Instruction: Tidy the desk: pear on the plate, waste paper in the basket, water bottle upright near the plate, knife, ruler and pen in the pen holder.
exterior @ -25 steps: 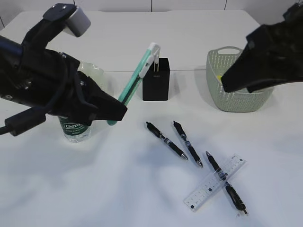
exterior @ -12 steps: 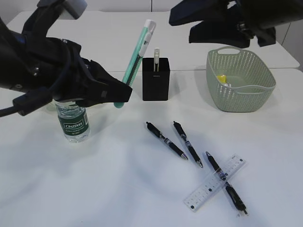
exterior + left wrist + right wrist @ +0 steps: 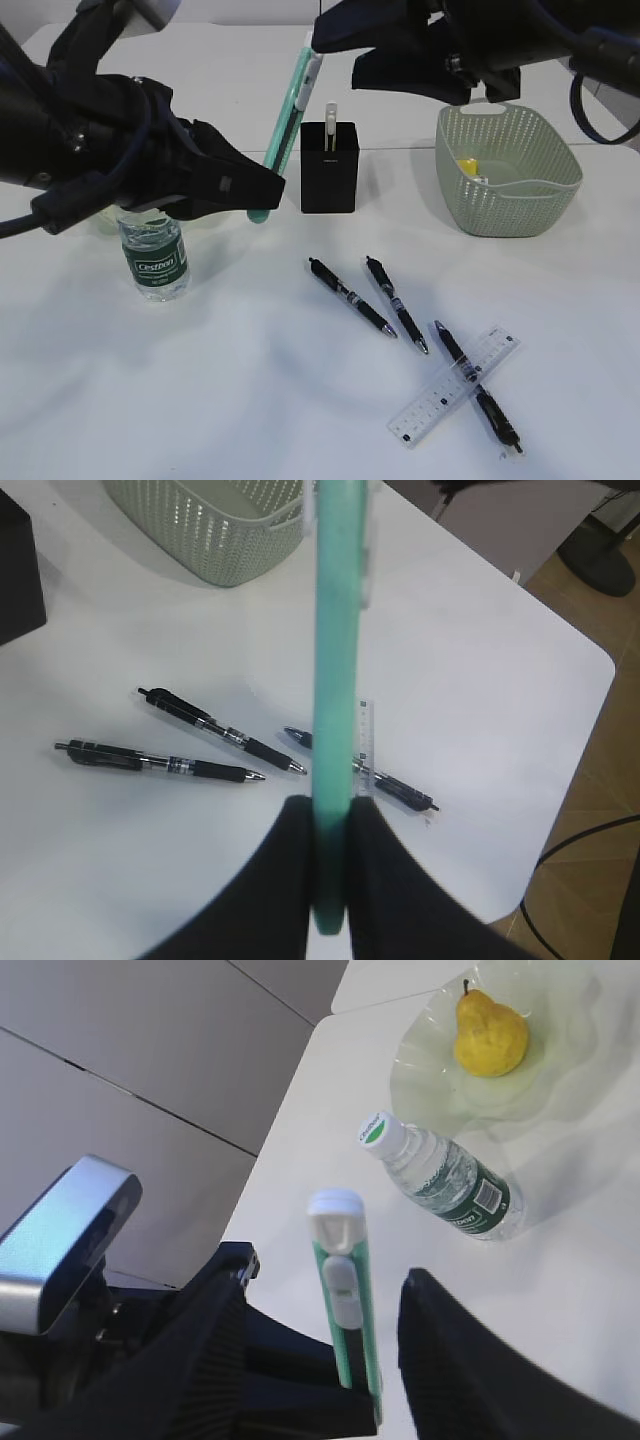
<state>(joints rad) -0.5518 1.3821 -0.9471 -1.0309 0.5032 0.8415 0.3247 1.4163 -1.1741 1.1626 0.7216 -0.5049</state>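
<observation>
Green-and-white knife (image 3: pixel 288 122) stood tilted above the worktop (image 3: pixel 200 380), its lower end clamped in the left claw (image 3: pixel 262 192); the right claw (image 3: pixel 320 1360) hovered open around its white tip.

A brown wooden floor (image 3: pixel 590 730) showed off to one side, a thin black cable (image 3: pixel 560 845) curling across it, and some dark base (image 3: pixel 605 540) stood farther back. Grey wall panels (image 3: pixel 120 1040) with dark seams rose behind.

Grey panelled wall (image 3: pixel 150 1050), brown floor (image 3: pixel 600 810)
</observation>
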